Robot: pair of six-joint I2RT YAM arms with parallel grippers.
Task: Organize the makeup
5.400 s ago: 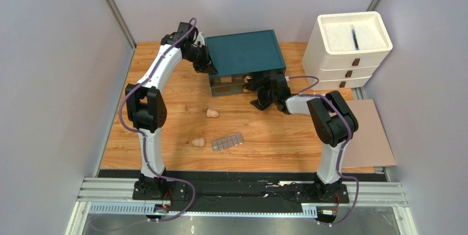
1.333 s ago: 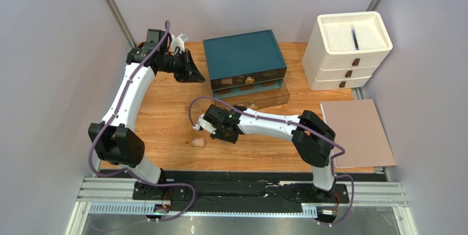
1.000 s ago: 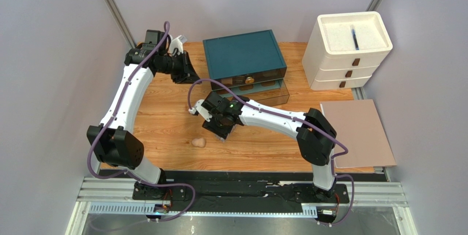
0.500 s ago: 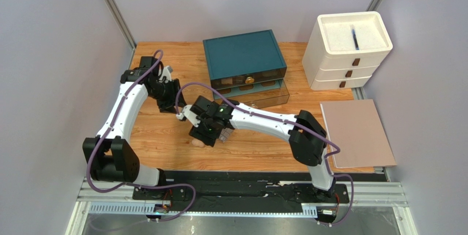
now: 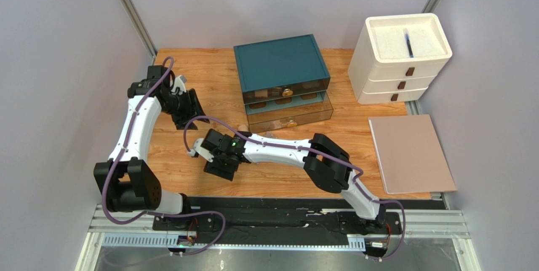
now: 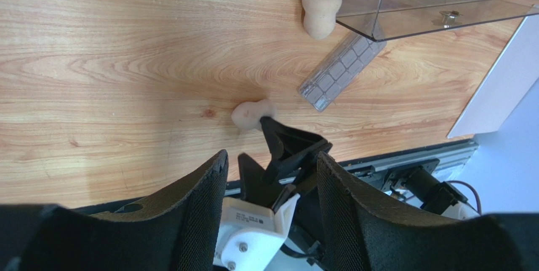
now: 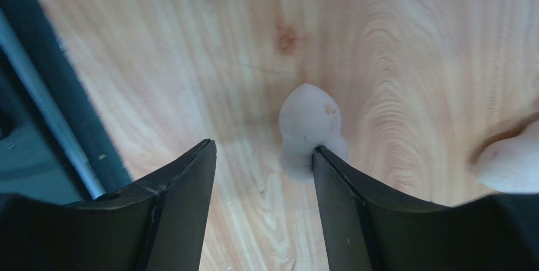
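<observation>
The beige pear-shaped sponge (image 7: 310, 125) lay on the wooden desk (image 7: 190, 43) near its front edge, not yet picked up. You were at the grasp step. Your right gripper (image 7: 262, 147) hung low over it, jaws apart and empty, one finger against the sponge's side rather than straddling it. The next move, I judge, called for a sideways shift to centre it, then closing. Your left gripper (image 6: 272, 155) hovered with jaws likewise parted, holding nothing.
</observation>
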